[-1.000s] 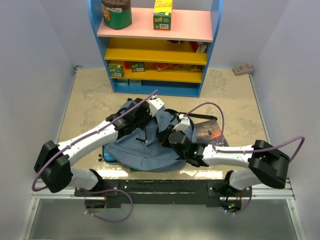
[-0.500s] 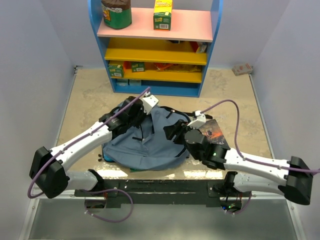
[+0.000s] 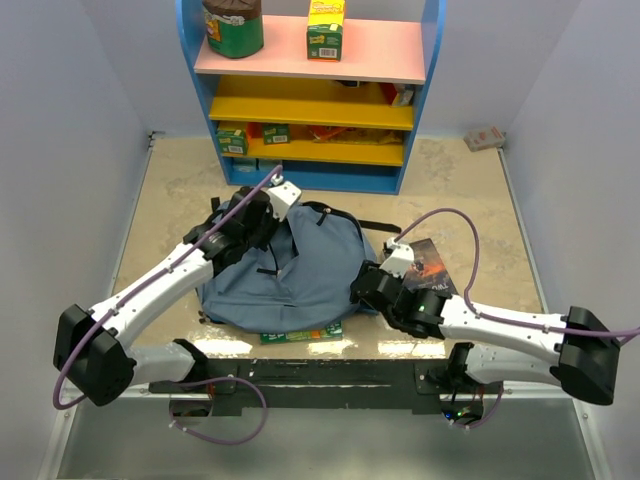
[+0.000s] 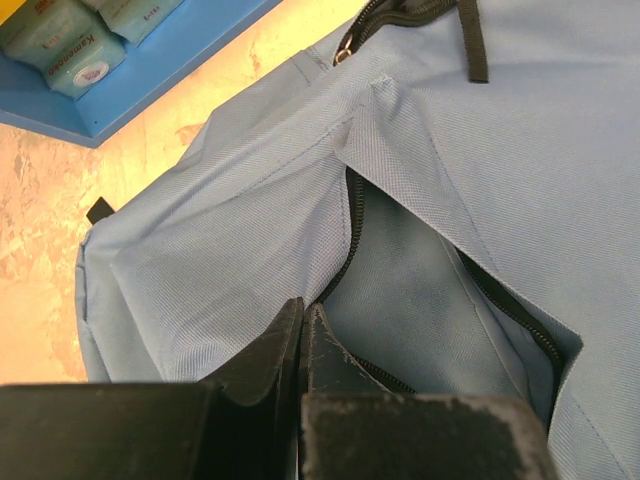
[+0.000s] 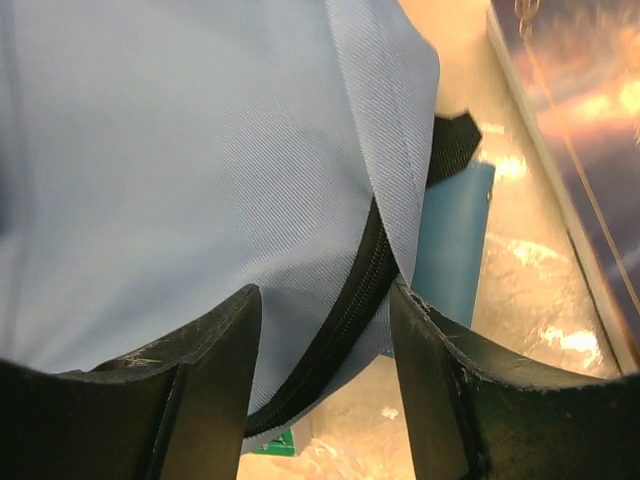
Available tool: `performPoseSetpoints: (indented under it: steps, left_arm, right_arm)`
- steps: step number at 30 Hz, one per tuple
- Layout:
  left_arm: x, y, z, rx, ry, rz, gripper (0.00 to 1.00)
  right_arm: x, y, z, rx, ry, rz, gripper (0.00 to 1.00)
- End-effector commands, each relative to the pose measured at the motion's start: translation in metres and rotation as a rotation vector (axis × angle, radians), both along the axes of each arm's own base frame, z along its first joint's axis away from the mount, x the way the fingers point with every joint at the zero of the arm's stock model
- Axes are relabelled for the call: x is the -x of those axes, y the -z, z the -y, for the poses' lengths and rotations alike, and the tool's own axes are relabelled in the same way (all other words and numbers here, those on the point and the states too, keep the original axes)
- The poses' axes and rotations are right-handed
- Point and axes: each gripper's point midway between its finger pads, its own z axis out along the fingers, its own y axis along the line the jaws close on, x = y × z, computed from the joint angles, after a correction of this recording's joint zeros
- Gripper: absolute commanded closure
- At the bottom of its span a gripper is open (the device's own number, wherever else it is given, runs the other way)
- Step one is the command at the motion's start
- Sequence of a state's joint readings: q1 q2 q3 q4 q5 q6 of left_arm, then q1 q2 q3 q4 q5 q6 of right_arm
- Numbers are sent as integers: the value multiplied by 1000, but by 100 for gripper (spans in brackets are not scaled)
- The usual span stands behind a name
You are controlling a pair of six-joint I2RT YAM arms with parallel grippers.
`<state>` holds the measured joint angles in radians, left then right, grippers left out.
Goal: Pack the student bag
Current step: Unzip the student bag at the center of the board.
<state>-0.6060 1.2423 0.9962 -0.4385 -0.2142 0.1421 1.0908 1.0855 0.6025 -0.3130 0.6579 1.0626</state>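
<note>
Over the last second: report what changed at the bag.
The right pincer let go of the student bag, opened and drew back to its right edge. The bag settled flatter, baring a green book at its near edge. The left pincer stays shut on the fabric; the dark book and shelf unchanged.

The bag (image 4: pixel 500 150) is matt woven cloth; the fingers (image 5: pixel 210 370) are scuffed black plastic; the surface (image 3: pixel 180 190) is glossy, marbled.

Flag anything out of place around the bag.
A green book pokes out from under the near edge of the bag, and a blue item lies partly under its corner. Both are beneath it, not inside, though its zipper is open.
</note>
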Motion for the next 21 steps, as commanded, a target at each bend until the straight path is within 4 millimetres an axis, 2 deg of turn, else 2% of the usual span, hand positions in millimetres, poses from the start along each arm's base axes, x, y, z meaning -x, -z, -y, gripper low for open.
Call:
performPoseSetpoints:
  steps: [1,2,7,11,13,21]
  left_arm:
    - [-12,-38,-4,57,-24,107,100]
    - [-11,-36,-4,58,-19,103,100]
    - [-9,-27,-5,52,-16,89,100]
    - [-9,-25,-6,41,-17,90,100]
    - [-9,-24,-6,43,-17,86,100]
    - [-8,-24,-3,54,-6,79,100]
  right_arm:
    - [19,35,8,13,4,-119,42]
    - [22,46,11,30,11,-141,41]
    - [27,62,17,20,61,-181,36]
    - [25,56,27,25,109,-168,30]
    - [26,50,29,0,110,-154,30]
    - [34,50,45,-13,142,-166,31]
